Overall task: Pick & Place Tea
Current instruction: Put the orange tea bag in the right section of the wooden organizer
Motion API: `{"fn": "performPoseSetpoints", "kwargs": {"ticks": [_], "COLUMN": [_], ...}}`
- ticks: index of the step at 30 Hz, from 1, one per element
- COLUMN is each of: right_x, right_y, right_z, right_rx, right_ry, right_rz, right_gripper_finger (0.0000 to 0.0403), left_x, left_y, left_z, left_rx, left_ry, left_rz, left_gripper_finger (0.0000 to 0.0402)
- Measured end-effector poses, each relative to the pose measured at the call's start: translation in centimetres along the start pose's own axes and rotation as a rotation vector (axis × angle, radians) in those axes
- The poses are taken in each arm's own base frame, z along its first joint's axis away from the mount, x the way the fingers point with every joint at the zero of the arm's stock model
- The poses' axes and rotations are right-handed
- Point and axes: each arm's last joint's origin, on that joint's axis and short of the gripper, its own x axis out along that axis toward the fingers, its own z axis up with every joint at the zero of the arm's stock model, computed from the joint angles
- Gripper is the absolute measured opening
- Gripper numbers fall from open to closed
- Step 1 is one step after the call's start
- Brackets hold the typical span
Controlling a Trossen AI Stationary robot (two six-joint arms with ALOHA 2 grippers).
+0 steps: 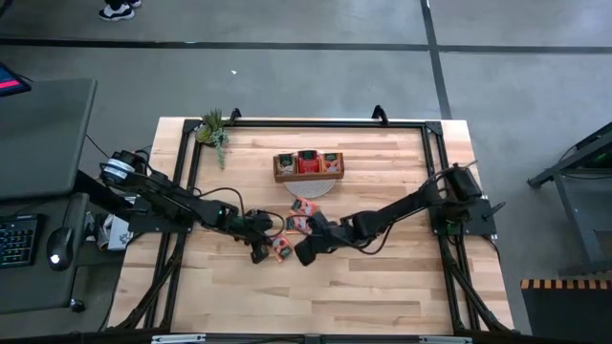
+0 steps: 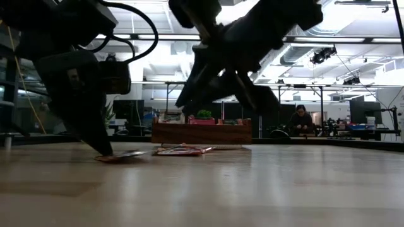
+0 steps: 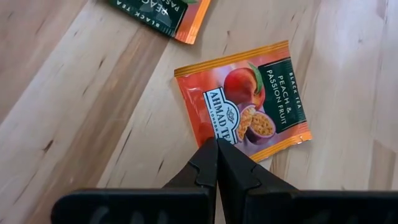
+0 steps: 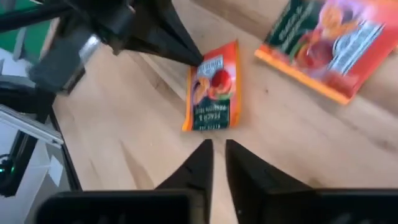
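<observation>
An orange peach tea sachet (image 3: 242, 102) lies flat on the wooden table between my two grippers; it also shows in the high view (image 1: 282, 248) and the right wrist view (image 4: 211, 87). My left gripper (image 3: 217, 143) is shut, its tips at the sachet's edge. My right gripper (image 4: 218, 148) hovers just short of the sachet's opposite edge, its fingers a narrow gap apart and nothing between them. More tea sachets (image 1: 301, 215) lie a little farther back, near the wooden tray (image 1: 308, 165). My left gripper rests its shut fingertips (image 4: 194, 59) on the sachet's edge nearest the left arm (image 3: 210, 127). The fingers come slanting down from the table's left side. The sachet lies flat on the table under them (image 2: 123, 155).
The three-compartment tray (image 2: 202, 132) with sachets standing in it sits on a pale round plate (image 1: 311, 187) at the far middle. A small potted plant (image 1: 212, 129) stands at the far left corner. Another sachet (image 4: 329, 43) lies close by my right gripper. A person sits far behind the table.
</observation>
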Motion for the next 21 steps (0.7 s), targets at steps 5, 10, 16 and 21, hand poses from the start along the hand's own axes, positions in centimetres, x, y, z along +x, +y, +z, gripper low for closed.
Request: {"fn": "performPoseSetpoints", "kwargs": {"ticks": [5,10,16,21], "right_x": [1.0,2.1,3.4,4.3], "right_y": [-0.3,-0.6,-1.3,-2.0], "right_z": [-1.1,-1.4,-2.0,-2.4], "right_rx": [0.053,0.123,0.216,0.250], "right_ry": [-0.023,-0.034,-0.021,0.003], "right_rz": [-0.014,0.003,-0.002,-0.015], "right_gripper_finger": [0.0095,0.0159,0.0204,0.0215], "left_x": [0.1,0.1,0.1,0.1], "left_y": [0.0,0.0,0.0,-0.1], "left_z": [0.1,0.1,0.2,0.2], "left_rx": [-0.009,-0.027,-0.030,-0.036], "left_ry": [-0.020,-0.030,-0.038,-0.042], "left_rz": [0.002,0.004,0.001,0.001], "left_gripper_finger": [0.0000,0.0000,0.0000,0.0000]}}
